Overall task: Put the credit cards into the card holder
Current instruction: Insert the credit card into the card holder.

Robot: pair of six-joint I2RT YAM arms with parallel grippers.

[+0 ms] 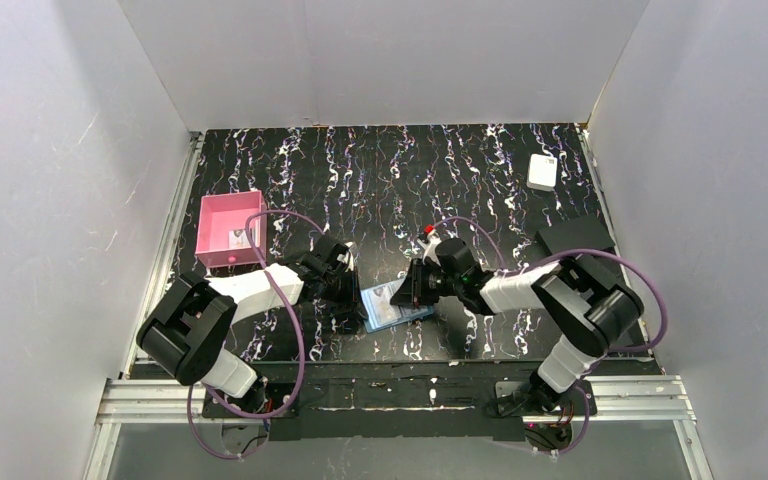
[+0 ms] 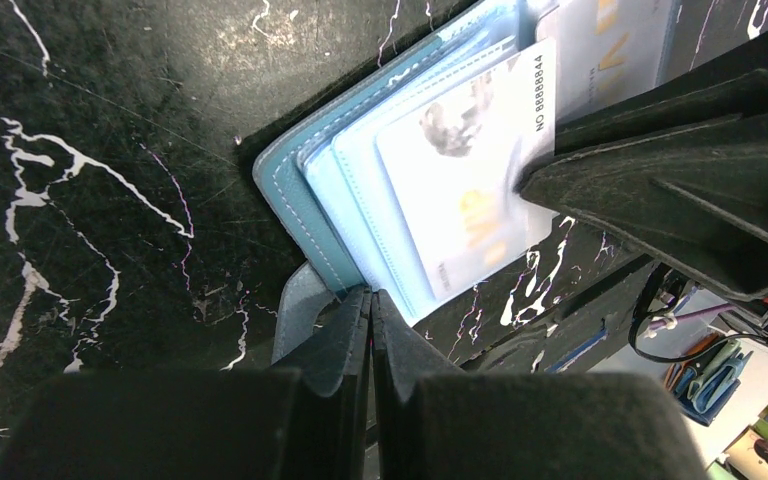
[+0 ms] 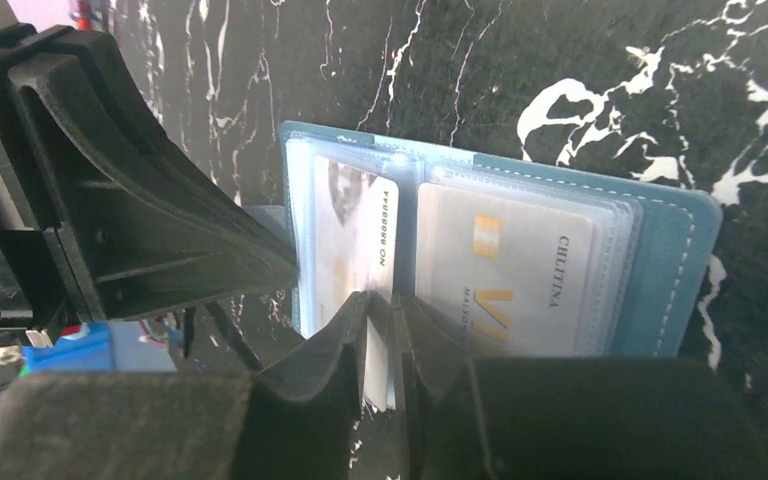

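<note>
The teal card holder (image 1: pixel 397 306) lies open on the black marbled table between both arms. One pale credit card (image 3: pixel 356 232) sits in a slot of one half, and a second card (image 3: pixel 505 268) with gold letters fills the other half. My right gripper (image 3: pixel 383 300) straddles the first card's near edge, its jaws slightly apart with the white card edge between them. My left gripper (image 2: pixel 371 295) is shut, its tips against the holder's (image 2: pixel 295 195) edge beside the grey-blue snap tab (image 2: pixel 298 312). In the left wrist view the same card (image 2: pixel 465 190) shows under the right gripper's fingers (image 2: pixel 600 180).
A pink square tray (image 1: pixel 210 232) stands at the left with a small item inside. A white box (image 1: pixel 542 172) lies at the back right and a flat black rectangle (image 1: pixel 572 240) sits near the right arm. White walls close in three sides.
</note>
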